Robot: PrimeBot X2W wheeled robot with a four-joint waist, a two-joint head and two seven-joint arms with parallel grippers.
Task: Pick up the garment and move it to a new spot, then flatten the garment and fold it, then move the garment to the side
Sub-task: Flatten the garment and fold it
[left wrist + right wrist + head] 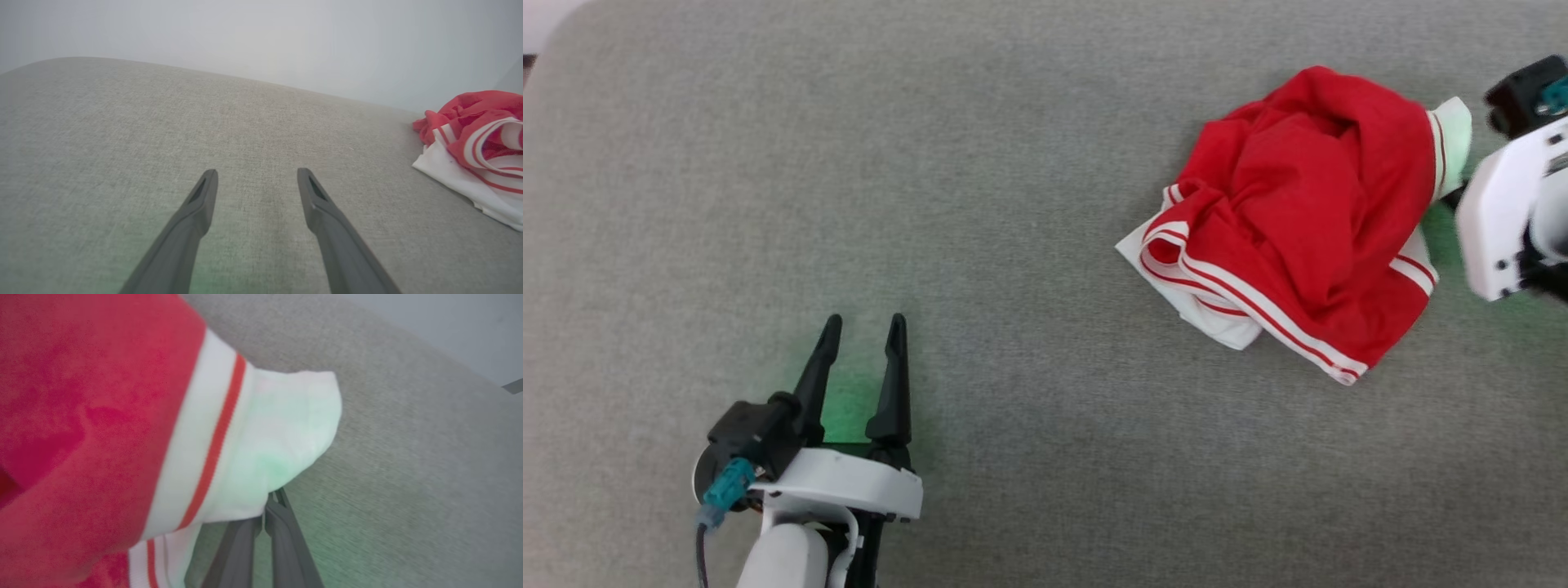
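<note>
The garment (1298,220) lies crumpled on the grey cushion at the right, red with white striped trim. Its white sleeve (1454,139) sticks out at the right side. My right arm's white wrist (1503,220) sits just beside that sleeve, with the fingers hidden there. In the right wrist view, my right gripper (271,500) is shut, its tips pinching the lower edge of the white sleeve (278,433). My left gripper (862,327) rests open at the lower left, far from the garment (478,139), with nothing between its fingers (204,196).
The grey fabric cushion (931,163) spans the whole work area. Its rounded far edge (122,65) meets a pale wall in the left wrist view. A wide stretch of bare cushion lies between the left gripper and the garment.
</note>
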